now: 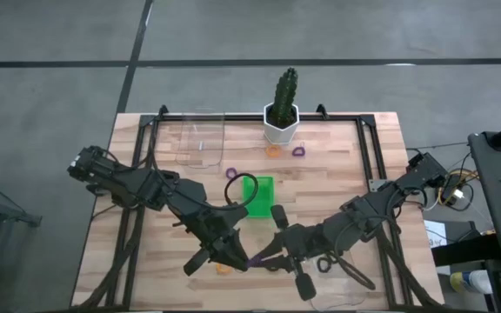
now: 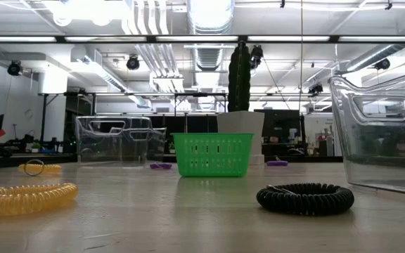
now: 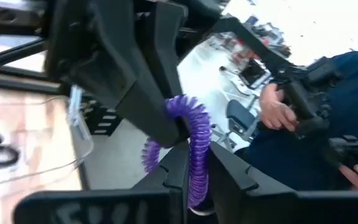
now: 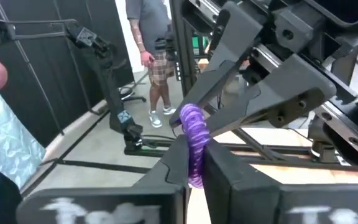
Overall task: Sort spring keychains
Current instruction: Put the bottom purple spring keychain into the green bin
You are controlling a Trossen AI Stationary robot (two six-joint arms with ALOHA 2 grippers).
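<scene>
One purple spring keychain (image 1: pixel 256 259) hangs in the air between my two grippers near the table's near edge. My left gripper (image 1: pixel 237 257) comes at it from the left and my right gripper (image 1: pixel 272 253) from the right, and both are shut on it. The coil shows in the left wrist view (image 3: pixel 194 146) and in the right wrist view (image 4: pixel 194 134). Other keychains lie flat on the table: an orange one (image 1: pixel 224 269) (image 2: pixel 23 197), a black one (image 1: pixel 324 263) (image 2: pixel 304 199), two purple ones (image 1: pixel 230 173) (image 1: pixel 299 150) and an orange one (image 1: pixel 273 150). My left gripper pinches the purple coil's lower stretch (image 3: pixel 197 177) between its two fingers, which lie across the cord. The keychain is lifted clear of the table. My right gripper pinches the same coil at its other side (image 4: pixel 196 165) between its two fingers, coming roughly level from the table's right, with the loop standing above its fingertips.
A small green tray (image 1: pixel 257 198) (image 2: pixel 211 154) sits mid-table. One clear plastic tray (image 1: pixel 200 139) (image 2: pixel 114 140) stands at the far left, another (image 2: pixel 385 133) at the near right. A potted cactus (image 1: pixel 282 109) stands at the far edge. A person (image 3: pixel 316 118) stands beyond the table.
</scene>
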